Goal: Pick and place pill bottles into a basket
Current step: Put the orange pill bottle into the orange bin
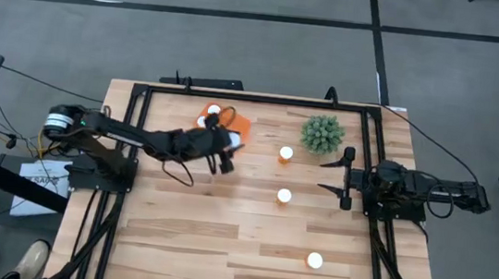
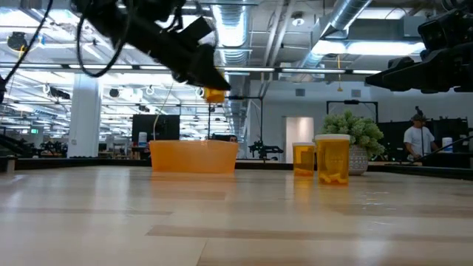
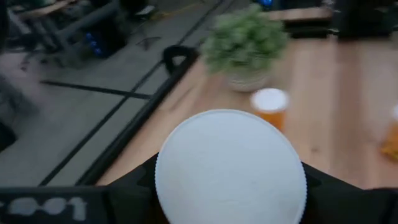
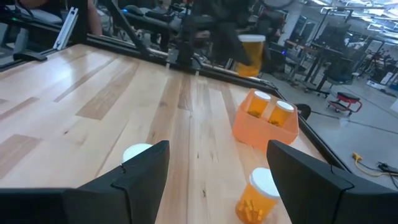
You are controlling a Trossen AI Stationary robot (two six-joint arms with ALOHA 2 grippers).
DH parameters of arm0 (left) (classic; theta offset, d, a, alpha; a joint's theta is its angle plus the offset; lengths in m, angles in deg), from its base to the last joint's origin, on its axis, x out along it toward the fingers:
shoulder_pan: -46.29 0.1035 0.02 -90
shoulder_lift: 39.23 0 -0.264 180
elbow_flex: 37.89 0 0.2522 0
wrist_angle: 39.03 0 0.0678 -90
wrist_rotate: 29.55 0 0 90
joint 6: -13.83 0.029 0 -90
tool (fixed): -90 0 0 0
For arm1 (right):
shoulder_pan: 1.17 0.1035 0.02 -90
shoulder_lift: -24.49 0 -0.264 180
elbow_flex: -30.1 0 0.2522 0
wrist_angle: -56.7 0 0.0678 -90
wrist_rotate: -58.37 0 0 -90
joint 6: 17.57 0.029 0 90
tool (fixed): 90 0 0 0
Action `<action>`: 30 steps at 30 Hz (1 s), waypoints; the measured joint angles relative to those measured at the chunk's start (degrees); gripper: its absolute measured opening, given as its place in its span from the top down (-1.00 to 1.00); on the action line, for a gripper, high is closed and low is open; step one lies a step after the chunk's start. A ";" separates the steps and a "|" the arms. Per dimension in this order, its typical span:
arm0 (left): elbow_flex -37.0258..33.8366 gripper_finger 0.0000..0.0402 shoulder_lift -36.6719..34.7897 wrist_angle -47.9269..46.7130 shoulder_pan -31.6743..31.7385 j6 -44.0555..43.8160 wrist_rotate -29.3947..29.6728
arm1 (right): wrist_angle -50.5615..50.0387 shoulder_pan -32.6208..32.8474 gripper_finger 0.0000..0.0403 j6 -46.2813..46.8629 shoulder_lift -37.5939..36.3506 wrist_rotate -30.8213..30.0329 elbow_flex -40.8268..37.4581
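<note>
Left pincer (image 2: 214, 92) grips bottle (image 3: 230, 165).

Two white-capped orange bottles (image 4: 267, 107) stand in the orange basket (image 4: 264, 130). One bottle (image 2: 213, 94) hangs just beside it in the air; three bottles (image 1: 283, 196) stand apart on the wood.

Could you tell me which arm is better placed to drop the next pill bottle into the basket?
Left. Its pincer holds a pill bottle in the air, just above the basket. The right pincer waits open at the table's right edge, holding nothing.
</note>
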 joint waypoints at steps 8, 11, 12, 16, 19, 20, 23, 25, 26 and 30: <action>-8.19 0.15 -2.21 7.95 7.56 -2.64 -1.89 | -0.05 0.00 -0.31 -0.01 0.00 -0.04 0.00; -9.32 0.15 -2.13 9.73 10.00 -3.34 -2.97 | -0.05 0.00 -0.31 -0.02 0.00 -0.04 0.00; -9.48 0.15 -2.13 10.31 10.73 -3.58 -3.03 | -0.05 0.02 -0.31 0.01 0.00 -0.04 0.00; -10.33 0.15 -1.83 10.17 13.31 -5.61 -4.85 | -0.05 0.02 -0.31 0.01 0.00 -0.07 0.00; -10.89 0.15 -0.15 10.45 14.78 -6.97 -5.99 | -0.06 0.02 -0.31 -0.02 0.00 -0.08 0.00; -10.89 0.15 0.79 10.58 15.08 -7.28 -6.12 | -0.05 0.02 -0.31 0.01 0.00 -0.08 0.00; -10.57 0.15 3.75 10.62 15.84 -7.34 -7.14 | -0.08 0.02 -0.31 -0.01 0.00 -0.08 0.00; -10.48 0.15 5.32 11.18 16.31 -7.35 -7.12 | -0.07 0.01 -0.31 0.00 0.00 -0.08 0.00; -10.41 0.15 6.15 12.09 16.62 -7.46 -7.20 | -0.08 0.02 -0.31 -0.02 0.00 -0.08 0.00; -10.32 0.15 7.97 12.65 17.84 -8.42 -7.32 | -0.08 0.02 -0.31 0.00 0.00 -0.08 0.00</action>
